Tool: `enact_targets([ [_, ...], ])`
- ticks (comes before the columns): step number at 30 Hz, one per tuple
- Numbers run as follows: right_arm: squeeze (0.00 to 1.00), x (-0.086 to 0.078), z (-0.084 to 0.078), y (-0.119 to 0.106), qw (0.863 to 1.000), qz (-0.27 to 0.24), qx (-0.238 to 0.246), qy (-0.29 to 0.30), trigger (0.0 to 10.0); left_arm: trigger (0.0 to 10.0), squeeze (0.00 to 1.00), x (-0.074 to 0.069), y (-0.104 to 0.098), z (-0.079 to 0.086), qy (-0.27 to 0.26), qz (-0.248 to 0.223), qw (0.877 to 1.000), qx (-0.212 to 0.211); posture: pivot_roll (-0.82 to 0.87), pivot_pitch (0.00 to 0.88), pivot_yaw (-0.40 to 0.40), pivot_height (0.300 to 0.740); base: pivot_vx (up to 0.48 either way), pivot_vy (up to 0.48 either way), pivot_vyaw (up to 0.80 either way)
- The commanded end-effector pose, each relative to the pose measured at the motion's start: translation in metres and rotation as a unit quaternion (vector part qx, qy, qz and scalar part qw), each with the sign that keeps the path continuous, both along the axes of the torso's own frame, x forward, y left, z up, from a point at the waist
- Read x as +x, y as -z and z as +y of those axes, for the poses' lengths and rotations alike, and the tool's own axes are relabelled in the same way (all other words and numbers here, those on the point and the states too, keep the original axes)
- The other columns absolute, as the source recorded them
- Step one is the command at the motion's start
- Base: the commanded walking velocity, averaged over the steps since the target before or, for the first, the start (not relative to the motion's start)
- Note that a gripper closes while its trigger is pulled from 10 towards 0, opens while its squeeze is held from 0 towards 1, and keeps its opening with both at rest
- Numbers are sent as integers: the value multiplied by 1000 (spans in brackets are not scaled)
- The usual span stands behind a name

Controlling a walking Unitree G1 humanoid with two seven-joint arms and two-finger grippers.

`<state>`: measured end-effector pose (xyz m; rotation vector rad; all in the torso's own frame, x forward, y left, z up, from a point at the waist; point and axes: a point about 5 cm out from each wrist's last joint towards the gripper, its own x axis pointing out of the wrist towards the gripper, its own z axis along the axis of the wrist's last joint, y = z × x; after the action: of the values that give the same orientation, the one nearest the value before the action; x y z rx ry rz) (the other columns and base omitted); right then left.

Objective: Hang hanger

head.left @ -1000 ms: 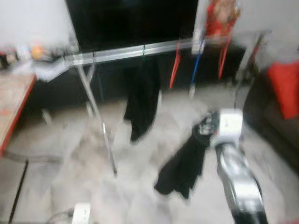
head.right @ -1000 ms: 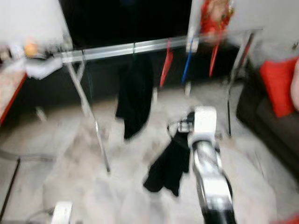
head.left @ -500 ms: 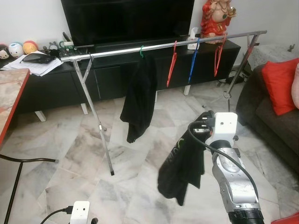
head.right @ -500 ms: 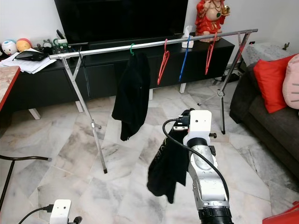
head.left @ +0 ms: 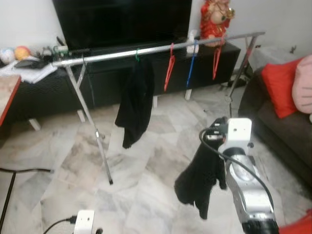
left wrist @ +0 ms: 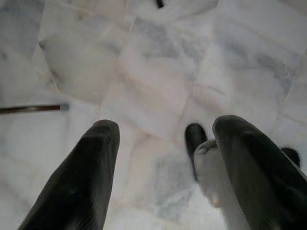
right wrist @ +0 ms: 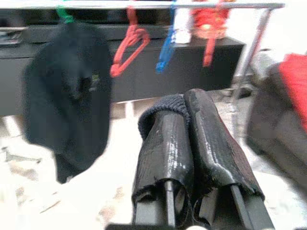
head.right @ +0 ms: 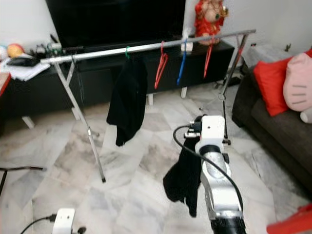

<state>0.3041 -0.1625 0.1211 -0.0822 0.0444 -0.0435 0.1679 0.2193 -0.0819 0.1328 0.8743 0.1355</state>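
- The right gripper (right wrist: 184,103) is raised in front of the robot, its two black fingers (right wrist: 165,143) pressed together with dark knit cloth caught between and over their tips.
- A black garment (head.left: 200,178) droops from that gripper down toward the marble floor (head.left: 146,146). Whether there is a hanger inside it cannot be told.
- The metal clothes rail (head.left: 146,49) stands ahead, well apart from the held garment, running across in front of a low black TV cabinet (head.right: 97,80).
- On the rail hang a green hanger (right wrist: 62,13) carrying a black top (head.left: 134,105), then a bare red hanger (head.left: 169,66), a blue hanger (head.left: 190,63) and another red hanger (head.left: 215,61).
- The hanging top has a small mark on its chest in the right wrist view, too blurred to read. No writing or brand is legible anywhere.
- The left gripper (left wrist: 163,143) hangs low over the floor with its fingers (left wrist: 84,177) spread wide and nothing between them.
- A red figurine (head.left: 213,18) stands on the cabinet behind the rail; a dark sofa (head.right: 273,126) with a red cushion (head.left: 278,85) sits to the right.
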Motion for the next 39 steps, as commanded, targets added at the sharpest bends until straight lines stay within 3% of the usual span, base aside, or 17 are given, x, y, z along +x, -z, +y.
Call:
enact_targets([
  [1,0,3,1,-10,1000,-23,-5,-6,10000,10000,0,-2,1,0,9,9,1000,7,-80,0,2,740,0,-292,0],
  [15,0,3,5,-11,1000,-26,-6,-11,10000,10000,0,-2,1,1,8,11,1000,8,-78,0,2,740,0,-292,428],
  [39,0,3,3,-11,1000,-25,-7,-7,10000,10000,0,-4,3,-2,7,14,1000,1,-78,0,-2,740,0,-292,0],
])
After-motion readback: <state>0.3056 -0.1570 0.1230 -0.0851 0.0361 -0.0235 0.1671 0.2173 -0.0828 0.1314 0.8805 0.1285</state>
